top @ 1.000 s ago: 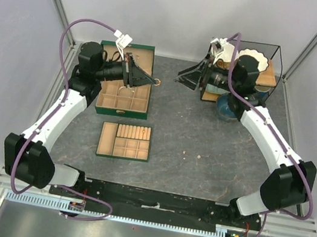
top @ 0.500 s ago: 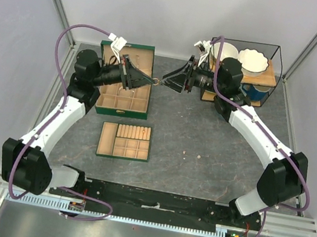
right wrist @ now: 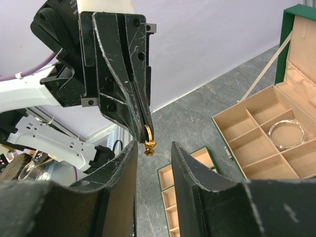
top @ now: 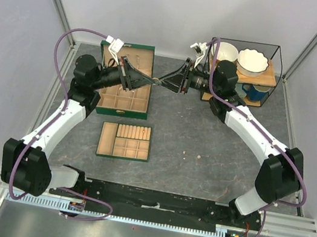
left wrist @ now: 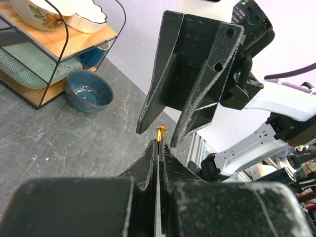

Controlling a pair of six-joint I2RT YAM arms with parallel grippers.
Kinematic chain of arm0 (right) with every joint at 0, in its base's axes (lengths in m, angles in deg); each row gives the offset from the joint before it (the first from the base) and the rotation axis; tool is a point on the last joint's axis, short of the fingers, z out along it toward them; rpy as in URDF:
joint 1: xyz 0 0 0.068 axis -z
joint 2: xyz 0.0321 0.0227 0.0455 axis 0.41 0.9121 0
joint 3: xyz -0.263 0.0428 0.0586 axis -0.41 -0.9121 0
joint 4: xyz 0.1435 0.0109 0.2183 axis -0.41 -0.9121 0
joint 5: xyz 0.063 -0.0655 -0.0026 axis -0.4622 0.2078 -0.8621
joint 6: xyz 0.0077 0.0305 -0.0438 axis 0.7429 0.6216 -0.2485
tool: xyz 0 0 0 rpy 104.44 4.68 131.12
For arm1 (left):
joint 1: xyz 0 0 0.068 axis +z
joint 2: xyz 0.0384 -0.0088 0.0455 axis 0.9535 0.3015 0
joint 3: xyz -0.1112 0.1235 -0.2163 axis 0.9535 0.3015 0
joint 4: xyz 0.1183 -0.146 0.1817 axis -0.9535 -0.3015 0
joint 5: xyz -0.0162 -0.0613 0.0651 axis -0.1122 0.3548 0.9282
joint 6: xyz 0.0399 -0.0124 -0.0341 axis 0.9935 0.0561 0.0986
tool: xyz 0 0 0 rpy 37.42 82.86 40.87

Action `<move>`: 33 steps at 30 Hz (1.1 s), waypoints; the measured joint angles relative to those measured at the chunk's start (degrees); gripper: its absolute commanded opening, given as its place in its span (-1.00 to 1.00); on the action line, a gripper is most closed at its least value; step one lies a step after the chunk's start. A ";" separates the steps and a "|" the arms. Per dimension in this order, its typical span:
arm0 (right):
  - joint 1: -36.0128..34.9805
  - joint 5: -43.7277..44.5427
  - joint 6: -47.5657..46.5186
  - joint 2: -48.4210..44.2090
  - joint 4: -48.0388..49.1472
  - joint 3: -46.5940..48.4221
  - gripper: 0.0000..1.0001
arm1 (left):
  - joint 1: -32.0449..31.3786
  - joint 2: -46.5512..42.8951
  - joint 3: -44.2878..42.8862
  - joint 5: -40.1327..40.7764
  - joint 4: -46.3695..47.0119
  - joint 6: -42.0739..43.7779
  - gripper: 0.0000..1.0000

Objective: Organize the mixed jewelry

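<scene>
Right wrist: left gripper (right wrist: 146, 123) is pinching gold ring (right wrist: 148, 142), right gripper (right wrist: 153, 148) gaping around it. Early release would probably risk a drop.

Left hand (right wrist: 146, 123) pinches a small gold metal ring (right wrist: 147, 140) at its closed fingertips. Right hand (right wrist: 153, 145) has its fingers apart, one on each side of the ring. Thin silvery wire bangle (right wrist: 289, 133) lies in one compartment of the open green tan-lined box (right wrist: 239, 126).
</scene>
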 measured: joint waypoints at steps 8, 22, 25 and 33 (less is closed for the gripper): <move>-0.50 -0.04 1.14 0.35 1.79 -0.11 -0.50 | 0.00 -0.22 0.63 0.04 2.21 -1.14 -0.97; -0.72 -0.20 2.71 0.37 3.02 -0.11 -0.84 | 0.00 -0.42 0.63 0.00 3.06 -1.16 -0.97; -0.74 -0.20 2.73 0.37 3.19 -0.13 -0.90 | 0.00 -0.42 0.63 0.00 3.06 -1.16 -0.95; -0.96 -0.33 2.62 0.35 3.37 -0.42 -0.95 | 0.07 -0.42 0.63 0.57 1.44 -1.07 -0.14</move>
